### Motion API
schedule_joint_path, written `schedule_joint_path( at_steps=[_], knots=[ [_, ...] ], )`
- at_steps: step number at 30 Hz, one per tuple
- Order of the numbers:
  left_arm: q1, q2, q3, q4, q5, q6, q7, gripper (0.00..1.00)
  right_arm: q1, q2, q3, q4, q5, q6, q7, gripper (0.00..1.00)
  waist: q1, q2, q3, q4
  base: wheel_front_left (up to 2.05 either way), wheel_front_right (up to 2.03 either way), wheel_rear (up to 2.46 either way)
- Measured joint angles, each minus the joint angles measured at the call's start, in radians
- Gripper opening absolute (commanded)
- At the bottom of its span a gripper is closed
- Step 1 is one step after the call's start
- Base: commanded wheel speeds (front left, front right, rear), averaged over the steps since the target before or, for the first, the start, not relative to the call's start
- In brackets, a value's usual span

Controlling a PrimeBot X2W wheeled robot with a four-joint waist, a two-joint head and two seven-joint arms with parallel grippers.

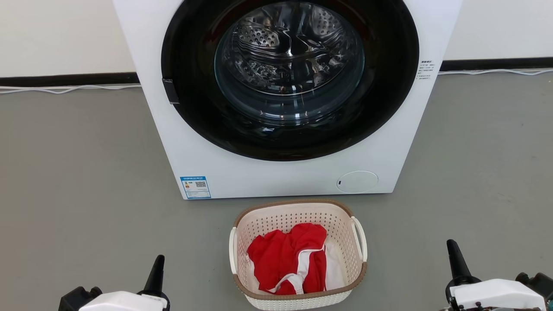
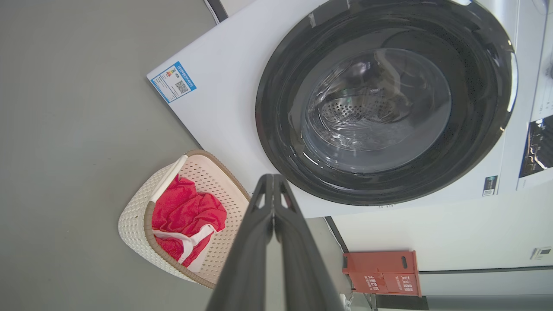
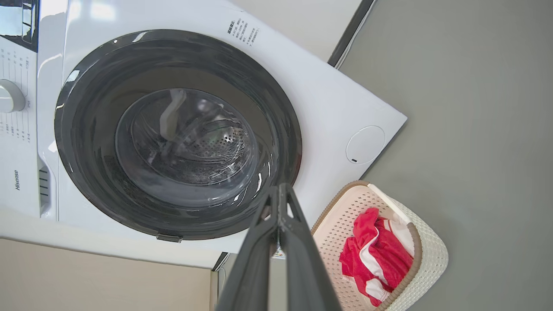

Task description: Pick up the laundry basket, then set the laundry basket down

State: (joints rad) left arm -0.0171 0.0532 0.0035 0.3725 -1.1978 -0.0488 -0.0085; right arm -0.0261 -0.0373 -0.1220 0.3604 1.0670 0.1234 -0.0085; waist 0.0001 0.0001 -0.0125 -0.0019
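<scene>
left fingers (image 2: 252, 242) and right fingers (image 3: 259, 255) closed, empty, well clear of laundry basket (image 1: 268, 222) rim

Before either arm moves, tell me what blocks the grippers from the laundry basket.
Nothing visible does: floor lies between the laundry basket and the left gripper or the right gripper. The washer stands behind it.

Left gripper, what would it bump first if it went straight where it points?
Probably the washing machine, around its dark round door; the laundry basket sits off to the side. Depth unclear.
</scene>
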Motion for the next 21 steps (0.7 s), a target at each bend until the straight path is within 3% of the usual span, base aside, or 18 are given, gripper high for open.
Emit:
schedule_joint_path(
  at_steps=[21],
  knots=[
    [-0.015, -0.008, 0.038, -0.046, -0.193, -0.038, 0.059, 0.0, -0.007, 0.0, -0.005, -0.036, 0.255, 0.0, 0.054, 0.0, 0.0, 0.0, 0.008, 0.001, 0.0, 0.0, 0.0]
  ],
)
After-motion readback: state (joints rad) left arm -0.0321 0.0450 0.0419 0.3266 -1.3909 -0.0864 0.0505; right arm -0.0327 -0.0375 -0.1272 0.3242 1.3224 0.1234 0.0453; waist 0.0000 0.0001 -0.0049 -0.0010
